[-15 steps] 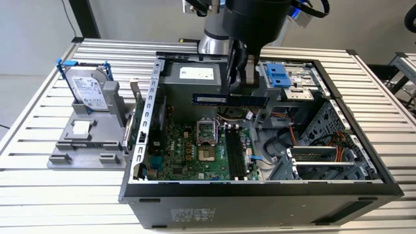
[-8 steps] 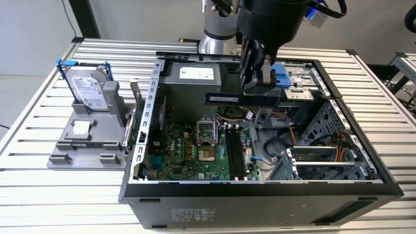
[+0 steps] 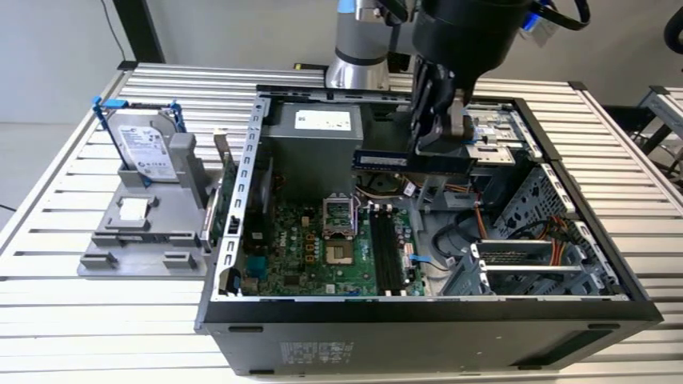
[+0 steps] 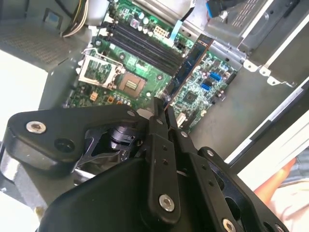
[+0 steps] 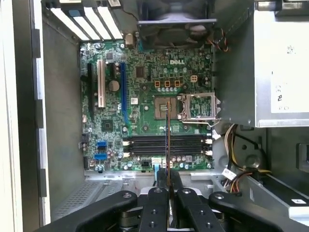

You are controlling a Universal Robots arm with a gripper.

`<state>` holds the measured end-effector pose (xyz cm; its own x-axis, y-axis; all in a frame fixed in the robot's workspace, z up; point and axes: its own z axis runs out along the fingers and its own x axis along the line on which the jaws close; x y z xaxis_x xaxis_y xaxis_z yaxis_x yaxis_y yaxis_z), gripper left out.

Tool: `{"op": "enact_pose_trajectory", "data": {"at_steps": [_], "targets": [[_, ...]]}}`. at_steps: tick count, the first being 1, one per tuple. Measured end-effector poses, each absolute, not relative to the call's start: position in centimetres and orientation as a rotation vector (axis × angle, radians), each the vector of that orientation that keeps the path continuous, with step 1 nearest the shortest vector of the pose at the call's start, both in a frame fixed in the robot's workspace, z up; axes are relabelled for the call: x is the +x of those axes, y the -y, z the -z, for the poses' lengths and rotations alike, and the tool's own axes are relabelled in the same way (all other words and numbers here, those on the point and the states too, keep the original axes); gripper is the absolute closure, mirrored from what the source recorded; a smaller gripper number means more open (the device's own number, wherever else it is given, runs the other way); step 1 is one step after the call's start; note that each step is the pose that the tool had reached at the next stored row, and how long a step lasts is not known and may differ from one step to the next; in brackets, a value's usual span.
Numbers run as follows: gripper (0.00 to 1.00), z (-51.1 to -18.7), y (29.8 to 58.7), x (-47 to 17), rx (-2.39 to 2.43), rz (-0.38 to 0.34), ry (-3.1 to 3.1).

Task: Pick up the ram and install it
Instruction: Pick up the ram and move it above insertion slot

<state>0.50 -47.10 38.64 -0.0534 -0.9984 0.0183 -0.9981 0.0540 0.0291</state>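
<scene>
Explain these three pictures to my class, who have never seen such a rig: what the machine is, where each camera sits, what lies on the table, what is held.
The machine is a single robot arm ending in a black gripper. The exterior view, off the arm, shows a slatted metal table bearing an open computer case and, at that view's left, a hard drive standing in a grey holder. Both wrist views ride on the arm and look past the gripper at the green motherboard. The gripper is shut on the ram, a thin memory stick, held above the motherboard.
</scene>
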Motion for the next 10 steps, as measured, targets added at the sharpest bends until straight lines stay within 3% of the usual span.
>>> {"op": "enact_pose_trajectory", "data": {"at_steps": [10], "targets": [[1.00,-38.6,45.5,1.2,2.131,0.013,2.262]]}}
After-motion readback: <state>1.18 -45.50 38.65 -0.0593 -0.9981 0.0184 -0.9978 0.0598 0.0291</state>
